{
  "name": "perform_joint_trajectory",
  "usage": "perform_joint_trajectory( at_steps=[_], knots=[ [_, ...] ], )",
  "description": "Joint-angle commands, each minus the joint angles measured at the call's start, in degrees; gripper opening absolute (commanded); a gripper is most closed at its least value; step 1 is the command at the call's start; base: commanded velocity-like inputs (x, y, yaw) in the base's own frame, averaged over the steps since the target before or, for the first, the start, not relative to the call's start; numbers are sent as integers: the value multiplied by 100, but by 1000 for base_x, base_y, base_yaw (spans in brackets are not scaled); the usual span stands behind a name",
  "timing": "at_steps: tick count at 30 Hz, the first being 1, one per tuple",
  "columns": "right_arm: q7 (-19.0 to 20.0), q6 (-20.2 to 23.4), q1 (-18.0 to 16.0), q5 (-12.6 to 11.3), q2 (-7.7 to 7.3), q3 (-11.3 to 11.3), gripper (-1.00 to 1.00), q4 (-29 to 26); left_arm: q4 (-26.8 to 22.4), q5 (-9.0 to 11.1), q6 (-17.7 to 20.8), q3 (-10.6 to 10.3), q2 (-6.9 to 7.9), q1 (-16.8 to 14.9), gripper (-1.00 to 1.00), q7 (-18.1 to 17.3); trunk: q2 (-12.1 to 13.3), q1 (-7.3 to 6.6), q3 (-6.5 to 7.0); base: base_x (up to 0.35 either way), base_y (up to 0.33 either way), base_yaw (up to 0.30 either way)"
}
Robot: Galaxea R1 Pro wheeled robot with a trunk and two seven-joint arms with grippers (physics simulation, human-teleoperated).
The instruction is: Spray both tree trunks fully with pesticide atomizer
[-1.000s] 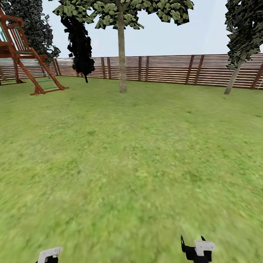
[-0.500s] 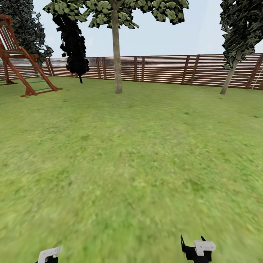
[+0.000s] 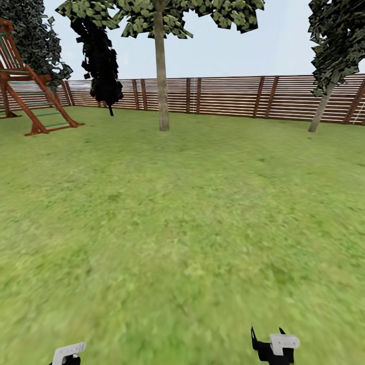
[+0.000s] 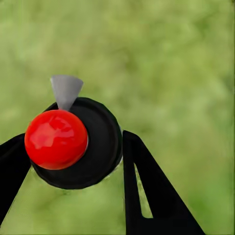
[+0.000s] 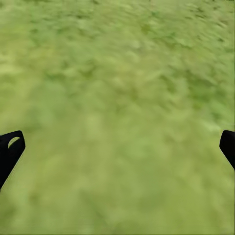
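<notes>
Since a second ago the whole head view has slid, so the camera is judged to have turned: the nearer tree (image 3: 162, 66) now stands left of centre, its trunk well ahead across open lawn (image 3: 182, 228). The sprayer (image 4: 73, 142), black with a red cap, is clamped between the left gripper (image 4: 73, 161) fingers. The right gripper (image 5: 117, 147) is spread wide and holds nothing. The second tree (image 3: 329, 71) leans by the fence (image 3: 228, 96). A swing frame (image 3: 30, 96) and a dark thin tree (image 3: 104, 61) stand aside; nothing blocks the way.
</notes>
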Motion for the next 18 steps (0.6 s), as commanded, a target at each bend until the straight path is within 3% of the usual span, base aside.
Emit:
perform_joint_trajectory(
  at_steps=[1,12,18],
  knots=[
    [-47,-13,-4,61,0,-14,100,8,2,-22,-14,50,2,-3,-100,-35,-2,2,-5,340,0,0],
    [-48,-19,-4,51,0,-14,100,4,2,-22,-14,50,3,-3,-100,-35,-2,2,-5,340,0,2],
    [-48,-15,-4,51,0,-14,100,4,2,-22,-14,50,11,-3,-100,-35,-2,2,-5,340,0,186]
  ],
)
